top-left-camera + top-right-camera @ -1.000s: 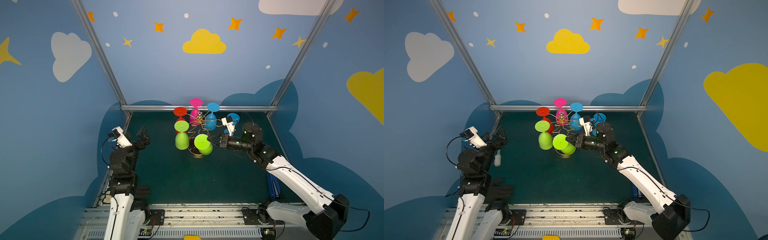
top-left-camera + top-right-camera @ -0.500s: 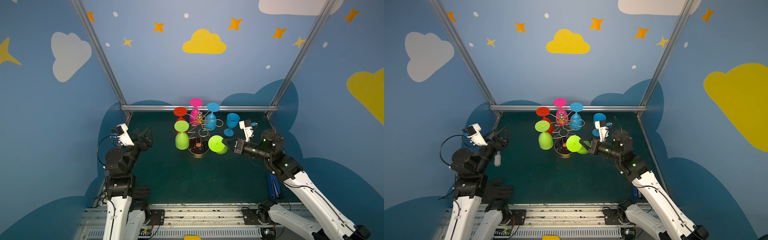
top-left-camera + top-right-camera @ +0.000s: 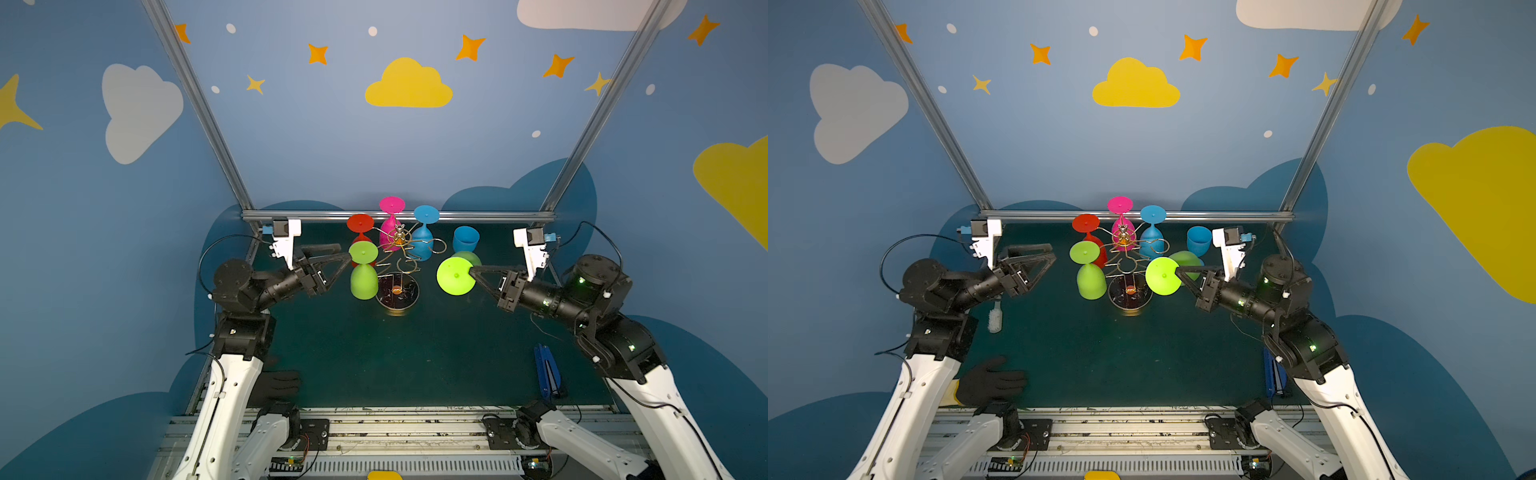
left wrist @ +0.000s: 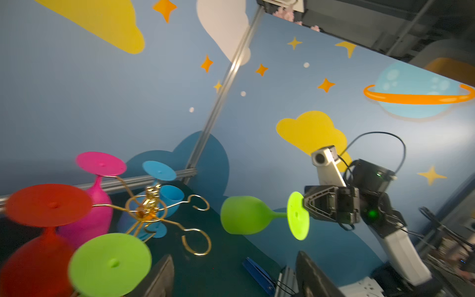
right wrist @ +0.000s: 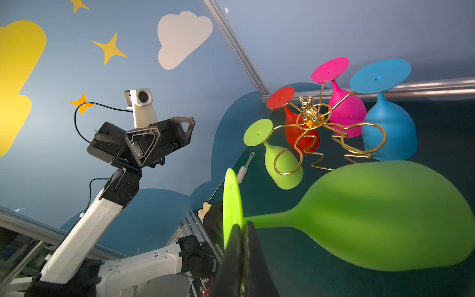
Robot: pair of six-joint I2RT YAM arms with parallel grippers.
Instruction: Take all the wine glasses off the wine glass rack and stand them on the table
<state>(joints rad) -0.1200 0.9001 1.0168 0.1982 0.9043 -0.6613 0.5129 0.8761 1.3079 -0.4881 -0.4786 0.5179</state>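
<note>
right fingers [image 5: 231, 257]: clenched on the round foot of the lime-green plastic wine glass [image 3: 455, 276], pinching the disc edge-on in the right wrist view
what moved: a second ago that glass was tucked in low against the thin gold wire wine glass rack [image 3: 397, 293]; now it's out to the right, clear of the wire
where the glass is: up in the air on its side, bowl toward the back, with a gap between the bowl and the nearest empty gold loop
left fingers [image 4: 157, 281]: released, spread wide with nothing between them; they've come in closer to the rack and now sit near the foot of the second lime-green glass [image 3: 364, 281], which hangs upside down on it
rack: same spot as before, dark disc base on the dark green desk [image 3: 374, 357], with a red glass [image 3: 360, 223], a pink glass [image 3: 391, 205] and a blue glass [image 3: 426, 214] hanging at the back
tight spot: an open blue cup [image 3: 466, 239] stands just behind the held glass in both top views
open room: big bare stretch of desk in front of the rack
edges: flat blue tool [image 3: 546, 372] by the right edge, black glove [image 3: 278, 384] at the front left corner, white brush [image 3: 995, 318] along the left side
</note>
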